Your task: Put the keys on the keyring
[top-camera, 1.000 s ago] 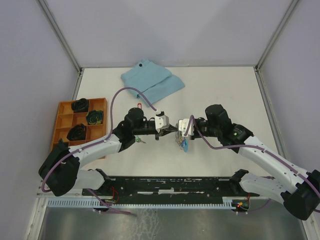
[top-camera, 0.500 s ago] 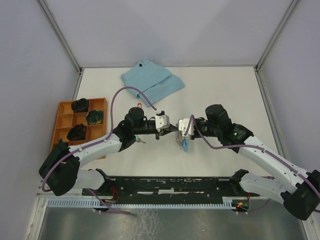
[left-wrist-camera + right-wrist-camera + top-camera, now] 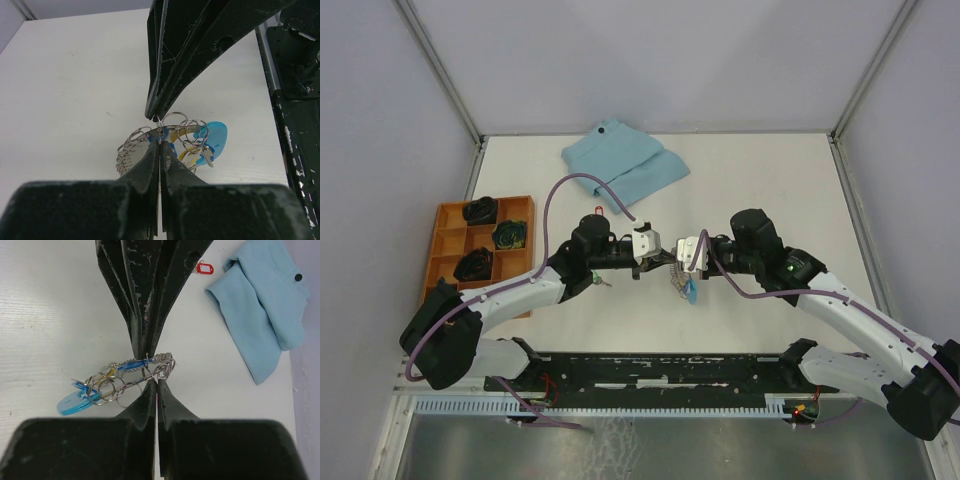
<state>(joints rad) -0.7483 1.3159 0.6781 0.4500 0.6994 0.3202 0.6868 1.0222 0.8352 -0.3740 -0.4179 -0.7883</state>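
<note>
The keyring (image 3: 684, 284) hangs between my two grippers, a bunch of metal rings and chain with a light-blue strap. The blue-tagged key (image 3: 215, 136) hangs on it. My left gripper (image 3: 656, 263) is shut on one ring of the keyring (image 3: 175, 137). My right gripper (image 3: 673, 262) is shut on a neighbouring ring (image 3: 150, 374), tip to tip with the left. The blue tag also shows in the right wrist view (image 3: 72, 401). The red-tagged key (image 3: 204, 268) lies on the table near the cloth. A small green-tagged key (image 3: 595, 283) lies beside my left arm.
A folded light-blue cloth (image 3: 625, 160) lies at the back, also in the right wrist view (image 3: 265, 310). An orange compartment tray (image 3: 445, 215) with dark items stands at the left. A purple cable (image 3: 570, 185) loops above my left arm.
My left gripper has not moved. Both stay shut on the keyring, which hangs in nearly the same place.
</note>
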